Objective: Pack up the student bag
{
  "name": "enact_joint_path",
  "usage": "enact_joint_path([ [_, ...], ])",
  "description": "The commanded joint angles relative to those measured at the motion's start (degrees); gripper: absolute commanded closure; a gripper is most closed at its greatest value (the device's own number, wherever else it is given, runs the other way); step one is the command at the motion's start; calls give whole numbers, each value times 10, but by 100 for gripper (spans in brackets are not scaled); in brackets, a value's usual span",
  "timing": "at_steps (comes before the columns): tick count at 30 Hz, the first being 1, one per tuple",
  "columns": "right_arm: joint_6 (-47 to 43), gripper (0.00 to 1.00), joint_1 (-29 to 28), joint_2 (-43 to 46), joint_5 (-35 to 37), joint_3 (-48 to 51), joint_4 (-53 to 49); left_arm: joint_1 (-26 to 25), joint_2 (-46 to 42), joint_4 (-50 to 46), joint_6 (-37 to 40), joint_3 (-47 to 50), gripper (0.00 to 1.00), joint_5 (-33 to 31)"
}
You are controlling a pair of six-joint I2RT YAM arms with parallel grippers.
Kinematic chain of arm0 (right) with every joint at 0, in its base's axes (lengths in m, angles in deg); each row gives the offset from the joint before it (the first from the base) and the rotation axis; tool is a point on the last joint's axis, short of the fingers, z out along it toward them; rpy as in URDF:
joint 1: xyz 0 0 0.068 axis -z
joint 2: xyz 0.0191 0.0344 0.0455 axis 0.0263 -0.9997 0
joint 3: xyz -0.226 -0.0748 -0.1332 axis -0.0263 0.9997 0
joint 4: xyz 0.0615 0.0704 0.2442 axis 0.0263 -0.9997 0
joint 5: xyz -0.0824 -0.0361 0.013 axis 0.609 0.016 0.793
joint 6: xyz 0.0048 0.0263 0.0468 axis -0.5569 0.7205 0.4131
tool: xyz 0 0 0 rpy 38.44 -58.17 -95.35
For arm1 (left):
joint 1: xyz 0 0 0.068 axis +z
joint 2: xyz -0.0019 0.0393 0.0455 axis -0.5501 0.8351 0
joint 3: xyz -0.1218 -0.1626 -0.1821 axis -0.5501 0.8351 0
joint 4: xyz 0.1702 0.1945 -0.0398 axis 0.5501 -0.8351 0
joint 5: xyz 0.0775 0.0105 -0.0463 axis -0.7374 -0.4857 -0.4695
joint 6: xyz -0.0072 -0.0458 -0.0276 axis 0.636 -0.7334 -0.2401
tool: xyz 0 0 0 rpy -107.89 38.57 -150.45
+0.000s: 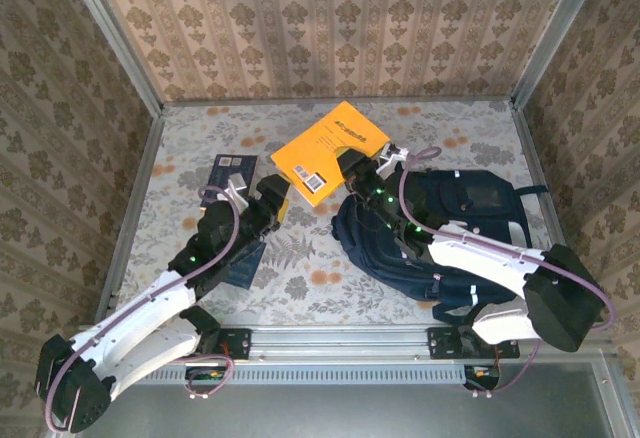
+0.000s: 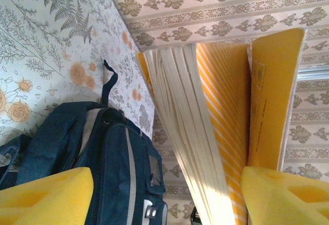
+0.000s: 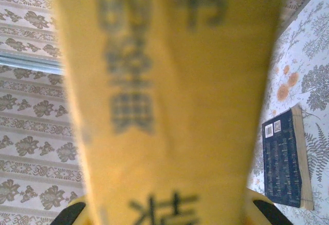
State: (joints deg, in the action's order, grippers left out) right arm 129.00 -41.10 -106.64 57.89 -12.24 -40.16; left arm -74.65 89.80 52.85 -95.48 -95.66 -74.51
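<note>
Here the table (image 1: 310,283) is boxed by walls (image 1: 330,28) on three sides. Bare floral surface shows along its near edge and at the far corners. The bag (image 1: 475,208) lies on the right half, close to the right wall. The right gripper (image 1: 352,166) is clamped on the yellow book (image 1: 325,148), which is tilted up beside the bag's left edge. The left gripper (image 1: 275,198) stands wide at the book's near corner, gripping nothing. A dark book (image 1: 232,171) lies flat at left, partly under the left arm.
</note>
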Motion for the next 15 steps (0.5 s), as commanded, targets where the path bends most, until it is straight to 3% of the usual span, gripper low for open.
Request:
enact_joint_path([
  [1,2,100,-7,39,25,5,52,-5,-24,11,-2,10,22,-19],
  [8,1,100,-1,46,37,7,44,-21,-50,-6,-7,23,25,-42],
  [9,3,100,-1,44,36,6,45,-24,-48,-2,-6,22,23,-41],
  [12,11,100,-1,34,30,4,54,-29,-34,8,2,7,2,-27],
  [15,17,100,-3,28,23,2,58,-36,-17,11,21,-19,0,-12],
])
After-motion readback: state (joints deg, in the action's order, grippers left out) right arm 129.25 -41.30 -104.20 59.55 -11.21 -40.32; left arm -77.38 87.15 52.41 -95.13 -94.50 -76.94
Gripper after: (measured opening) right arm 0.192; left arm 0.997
